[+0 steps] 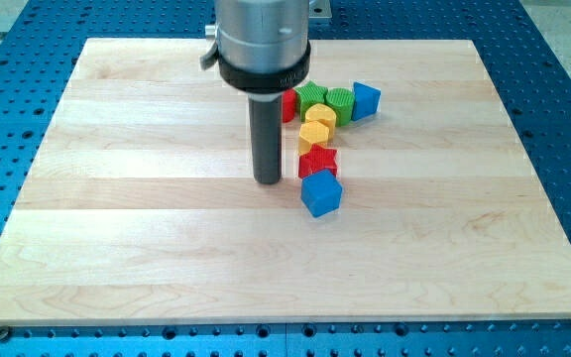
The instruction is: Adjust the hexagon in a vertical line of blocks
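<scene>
We've got a wooden board sitting on a blue perforated table, and its whole left half is bare wood. Moving right, our dark rod comes down near the middle, with my tip resting on the board. There are no jaws on this rig, just the plain rod, so nothing to spread or pinch.

Just past the tip, at about 3 o'clock from it, is the red star-shaped block, close but not touching as far as we can tell. At roughly 4 o'clock from the tip sits the blue cube, bottom of the column.

Going up that column: the yellow hexagon, then another yellow block at 12 o'clock from it, nudged slightly right. A red block peeks out behind the rod. Further right along the top come a green block, another green block, and a blue block.
</scene>
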Robot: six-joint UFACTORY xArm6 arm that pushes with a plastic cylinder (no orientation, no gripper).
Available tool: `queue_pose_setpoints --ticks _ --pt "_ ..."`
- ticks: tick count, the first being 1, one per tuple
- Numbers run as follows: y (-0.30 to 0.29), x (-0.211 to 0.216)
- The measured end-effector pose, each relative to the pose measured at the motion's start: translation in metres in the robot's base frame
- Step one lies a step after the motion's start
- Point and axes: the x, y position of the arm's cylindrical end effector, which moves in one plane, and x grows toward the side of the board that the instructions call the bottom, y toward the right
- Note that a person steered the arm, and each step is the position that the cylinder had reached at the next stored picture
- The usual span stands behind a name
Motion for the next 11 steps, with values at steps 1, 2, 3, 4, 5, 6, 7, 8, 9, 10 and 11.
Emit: queue_pose_setpoints --ticks 1,2,3,4,5,6,7,8,9,10,11 --pt "0.004 -0.004" --pt "0.008 -0.02" --pt "0.016 -0.027" --pt "0.019 -0.027" --pt "0.019 -0.027" --pt "0.024 -0.027" --pt "0.025 -0.027" --pt "0.026 -0.027" --pt "0.027 -0.027" --pt "0.027 -0.027" --pt "0.01 -0.027"
